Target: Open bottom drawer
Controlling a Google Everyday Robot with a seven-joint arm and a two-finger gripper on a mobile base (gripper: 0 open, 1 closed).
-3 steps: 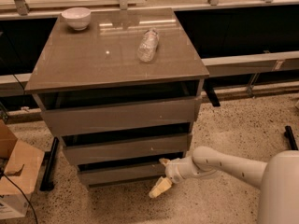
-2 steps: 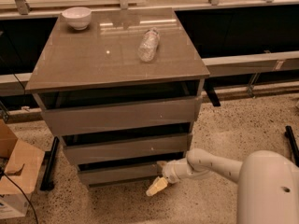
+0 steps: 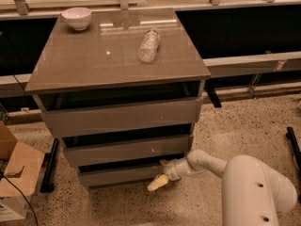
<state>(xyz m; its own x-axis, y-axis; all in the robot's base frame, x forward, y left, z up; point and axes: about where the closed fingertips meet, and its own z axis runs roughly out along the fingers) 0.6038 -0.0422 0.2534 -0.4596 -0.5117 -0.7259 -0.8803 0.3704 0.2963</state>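
Observation:
The bottom drawer point(image 3: 120, 175) is the lowest of three taupe-grey handleless fronts on the small cabinet point(image 3: 117, 55). Its front stands a little proud of the cabinet, with a dark gap above it. My gripper point(image 3: 162, 173) is at the drawer's right end, on a white arm point(image 3: 244, 182) that comes in from the lower right. One cream fingertip point(image 3: 157, 183) hangs down in front of the drawer's lower right corner. The other finger sits at the drawer's top edge, mostly hidden.
A white bowl point(image 3: 76, 18) and a plastic bottle point(image 3: 149, 45) lying on its side are on the cabinet top. A cardboard box point(image 3: 14, 178) stands on the speckled floor at the left. Dark rails and black table legs run behind the cabinet.
The arm has shifted slightly left along the bottom drawer's right end, and its upper body fills more of the lower right. The drawer gap looks about the same.

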